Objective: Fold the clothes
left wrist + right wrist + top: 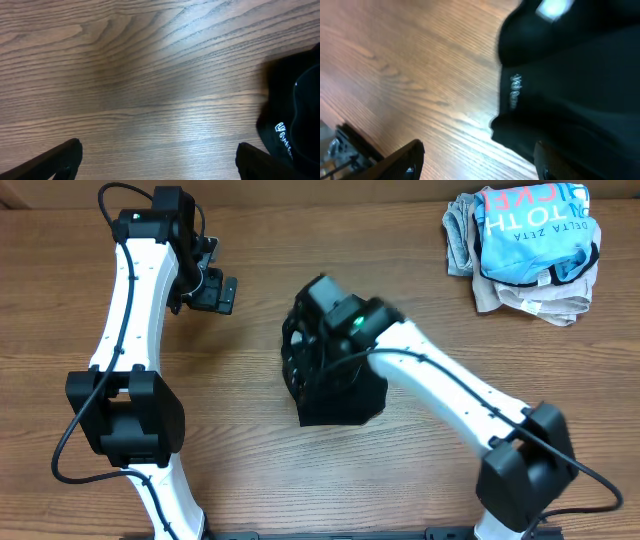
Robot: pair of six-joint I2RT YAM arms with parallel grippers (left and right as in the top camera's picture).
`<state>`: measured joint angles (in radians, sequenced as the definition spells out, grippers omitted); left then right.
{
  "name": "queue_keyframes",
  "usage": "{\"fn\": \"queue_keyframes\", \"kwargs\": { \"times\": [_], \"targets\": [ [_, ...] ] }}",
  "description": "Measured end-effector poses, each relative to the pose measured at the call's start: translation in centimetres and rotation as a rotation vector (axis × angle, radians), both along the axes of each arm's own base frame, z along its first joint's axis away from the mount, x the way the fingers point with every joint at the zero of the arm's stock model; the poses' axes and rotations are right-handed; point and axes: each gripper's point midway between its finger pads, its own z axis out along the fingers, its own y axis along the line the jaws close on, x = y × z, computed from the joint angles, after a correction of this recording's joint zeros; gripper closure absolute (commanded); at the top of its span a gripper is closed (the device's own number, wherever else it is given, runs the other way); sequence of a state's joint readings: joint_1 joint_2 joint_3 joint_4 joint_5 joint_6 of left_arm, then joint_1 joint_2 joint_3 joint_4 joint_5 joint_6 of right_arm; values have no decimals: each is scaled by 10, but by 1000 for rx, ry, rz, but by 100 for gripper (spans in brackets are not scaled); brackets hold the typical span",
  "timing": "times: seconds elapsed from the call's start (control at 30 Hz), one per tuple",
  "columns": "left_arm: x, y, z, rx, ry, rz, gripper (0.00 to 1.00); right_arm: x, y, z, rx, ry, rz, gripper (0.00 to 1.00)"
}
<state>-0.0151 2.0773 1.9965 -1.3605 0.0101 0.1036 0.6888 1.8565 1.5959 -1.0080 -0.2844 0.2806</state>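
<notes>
A black garment [335, 385] lies bunched in the middle of the table; it also shows at the right edge of the left wrist view [295, 105] with small white lettering, and fills the right of the right wrist view [575, 75]. My right gripper [477, 157] is open, one finger over bare wood and the other over the black cloth's edge; in the overhead view it [318, 315] hangs over the garment's upper left. My left gripper [157, 157] is open and empty over bare wood, left of the garment; overhead it [215, 290] is apart from the cloth.
A pile of other clothes [525, 250], grey and beige with a blue printed shirt on top, sits at the back right corner of the wooden table [420, 260]. The left arm's base [244, 533] stands at the front left, the right arm's base [525, 470] at the front right.
</notes>
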Motion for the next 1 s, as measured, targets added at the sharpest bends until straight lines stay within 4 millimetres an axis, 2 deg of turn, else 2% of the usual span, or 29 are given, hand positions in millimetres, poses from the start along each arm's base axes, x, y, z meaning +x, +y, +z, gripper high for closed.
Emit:
{"fn": "queue_keyframes", "kwargs": {
  "times": [0.13,0.17,0.23,0.3,0.37,0.57,0.67,0.77,0.9,1.0],
  "targets": [
    [2,-3,-2,-15,-2,-2,0,20,-28,38,-6,-60,-81,22],
    [2,-3,-2,-17,-2,-2,0,21,-40,45,-26,-66,-106,22],
    [2,-4,-3,-20,0,-3,0,17,-56,48,-63,-56,-132,22],
    [4,-4,-4,-24,-5,-3,0,12,-67,41,-105,-30,-143,22],
    [6,-4,-5,-24,-9,-3,0,3,-73,25,-144,8,-140,23],
    [8,-5,-6,-28,-12,-4,0,-36,-94,-46,-259,144,-119,24],
    [8,-5,-6,-31,-13,-4,0,-47,-102,-76,-283,173,-118,24],
    [8,-5,-6,-31,-12,-4,0,-48,-109,-97,-284,167,-132,24],
    [8,-5,-6,-31,-12,-4,0,-39,-120,-113,-285,131,-170,24],
    [8,-6,-6,-36,-12,-5,0,-30,-136,-124,-312,112,-213,24]
  ]
}}
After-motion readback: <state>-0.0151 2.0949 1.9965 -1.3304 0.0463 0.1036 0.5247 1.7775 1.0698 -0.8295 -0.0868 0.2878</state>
